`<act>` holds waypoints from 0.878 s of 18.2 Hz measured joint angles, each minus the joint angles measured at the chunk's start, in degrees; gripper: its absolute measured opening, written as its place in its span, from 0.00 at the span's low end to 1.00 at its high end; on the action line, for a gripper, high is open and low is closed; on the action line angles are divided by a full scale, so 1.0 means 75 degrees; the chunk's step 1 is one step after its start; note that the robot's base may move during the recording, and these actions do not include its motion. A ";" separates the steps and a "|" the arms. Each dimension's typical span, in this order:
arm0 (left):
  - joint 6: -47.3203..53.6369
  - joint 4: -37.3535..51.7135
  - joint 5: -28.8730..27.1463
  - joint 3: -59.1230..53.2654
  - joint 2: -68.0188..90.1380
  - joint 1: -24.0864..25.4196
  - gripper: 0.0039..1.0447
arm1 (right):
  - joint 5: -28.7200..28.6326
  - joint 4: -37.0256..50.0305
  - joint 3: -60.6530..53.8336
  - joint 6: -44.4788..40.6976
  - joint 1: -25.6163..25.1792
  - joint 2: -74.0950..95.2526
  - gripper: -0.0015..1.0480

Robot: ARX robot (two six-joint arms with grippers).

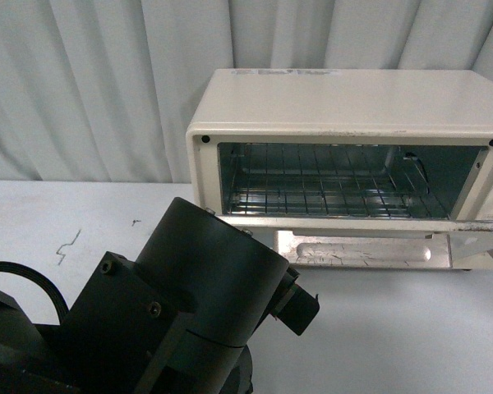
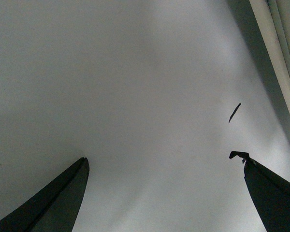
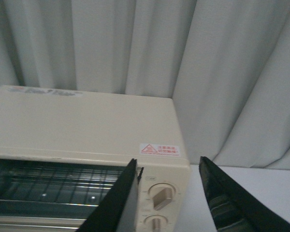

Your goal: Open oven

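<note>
From the front, we see the oven [image 1: 345, 103] sitting at the far edge of the desk [image 1: 57, 209], over on the right side, with its back close to the white curtain [image 1: 82, 82]. It is a small cream box. Its door [image 1: 353, 246] is open and lies flat in front of it, low over the desk. Inside we can see the wire rack [image 1: 329, 193]. The big black left arm [image 1: 197, 304] fills the near left corner. It does not touch the oven. A little squiggly mark [image 1: 66, 246] is on the desk on the left side.

In the left wrist view, the left pincer [image 2: 160, 157] is spread wide and has nothing in it. Only bare desk shows between its two dark fingers [image 2: 58, 203]. A small dark mark [image 2: 235, 112] is on the desk there, and a cream edge of the oven [image 2: 280, 63] shows off to one side.

In the right wrist view, the right pincer [image 3: 167, 162] is spread too and pinches nothing. It hangs in front of the oven [image 3: 82, 121], at the end with the two round knobs [image 3: 162, 195]. We see a small red and white sticker [image 3: 159, 149] on the oven's top, part of the wire rack [image 3: 53, 183] inside, and the curtain [image 3: 183, 48] behind.
</note>
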 joint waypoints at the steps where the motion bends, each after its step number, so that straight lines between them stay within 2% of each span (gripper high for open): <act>1: 0.0003 0.0003 -0.0003 0.0000 0.0000 -0.0003 0.94 | -0.0201 0.0009 -0.0230 0.0431 -0.0085 -0.0277 0.32; 4: 0.0017 0.0003 0.0006 0.0000 0.0000 -0.0003 0.94 | -0.0446 -0.0175 -0.0947 0.0839 -0.0434 -0.0950 0.02; 7: 0.0026 0.0006 0.0009 0.0000 0.0000 -0.0003 0.94 | -0.0743 -0.0423 -0.1343 0.0933 -0.0653 -0.1696 0.02; 8: 0.0026 0.0006 0.0009 0.0000 0.0000 -0.0003 0.94 | -0.1250 -0.0583 -0.1472 0.0933 -0.1081 -0.1944 0.02; 9: 0.0023 0.0003 0.0006 0.0000 0.0000 -0.0003 0.94 | -0.1259 -0.0714 -0.1559 0.0938 -0.1311 -0.2151 0.02; 16: 0.0023 0.0006 0.0006 0.0000 0.0000 -0.0003 0.94 | -0.1355 -0.1457 -0.1938 0.0953 -0.1291 -0.3305 0.02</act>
